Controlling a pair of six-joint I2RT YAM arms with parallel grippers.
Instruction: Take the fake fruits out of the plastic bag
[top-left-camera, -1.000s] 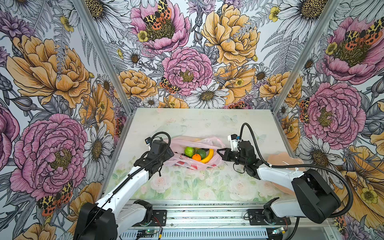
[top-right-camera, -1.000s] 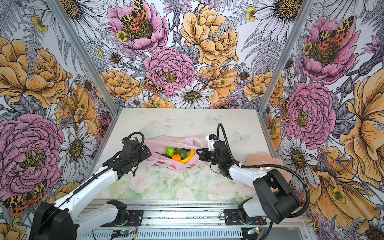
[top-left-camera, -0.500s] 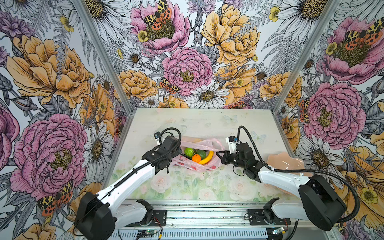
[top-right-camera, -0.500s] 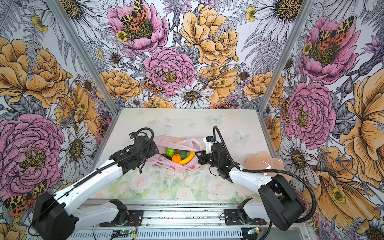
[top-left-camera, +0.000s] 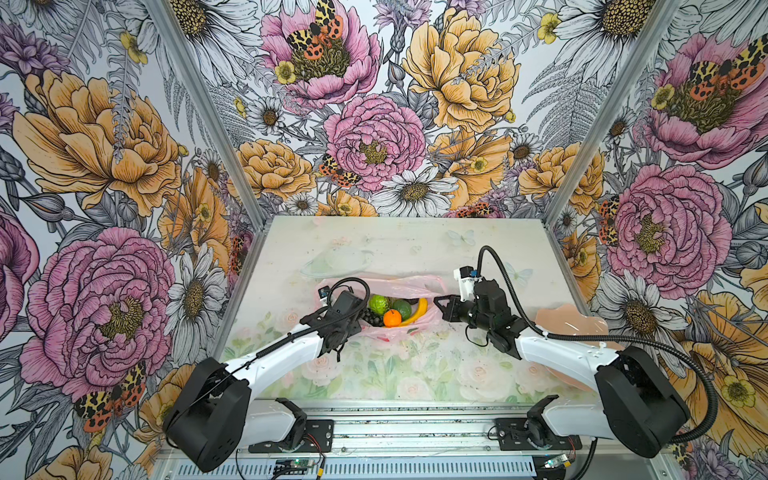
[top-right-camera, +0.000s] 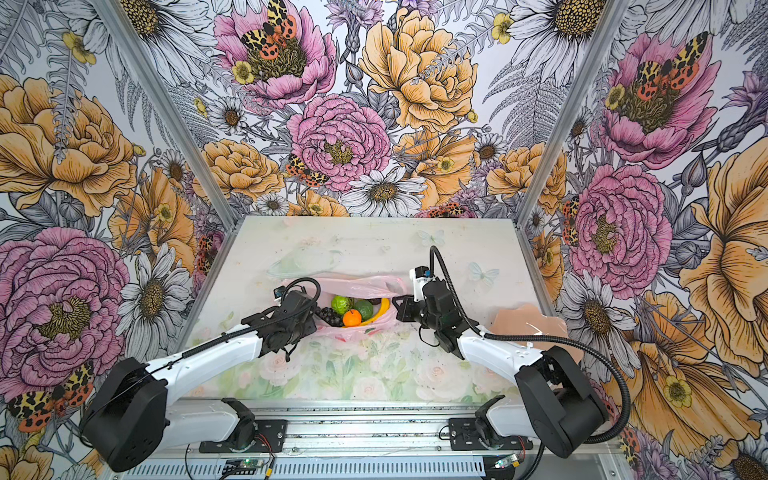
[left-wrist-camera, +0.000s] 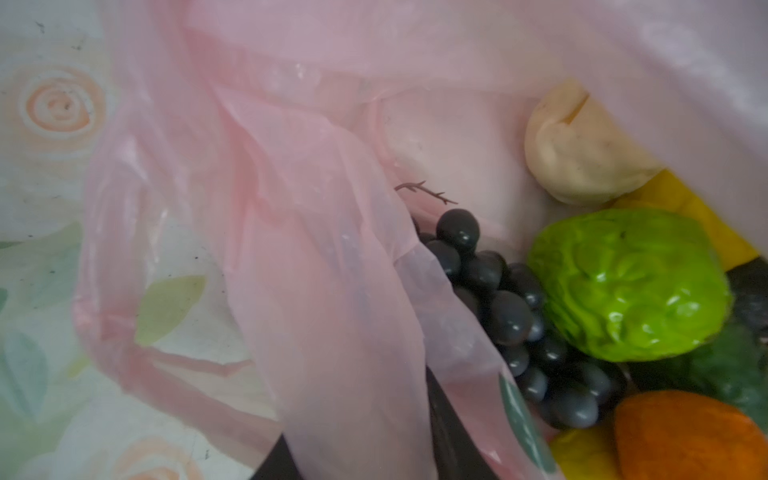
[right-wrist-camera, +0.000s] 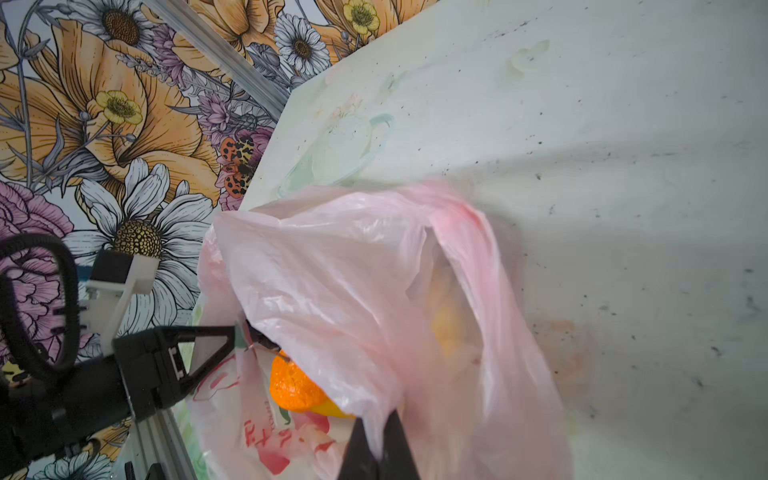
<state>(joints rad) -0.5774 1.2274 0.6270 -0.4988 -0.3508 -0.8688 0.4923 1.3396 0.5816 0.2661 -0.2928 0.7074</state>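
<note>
Red printed marks (right-wrist-camera: 266, 436) are seen on the crinkled film of the pink plastic bag (right-wrist-camera: 332, 291) in the right wrist view. They are shaped like loose handwritten strokes and blobs, and no word can be made out of them. A short line of tiny dark letters (right-wrist-camera: 272, 411) is printed just beside them, turned sideways and too small and blurred to be read; in both top views the red marks are only glimpsed as unreadable specks.
</note>
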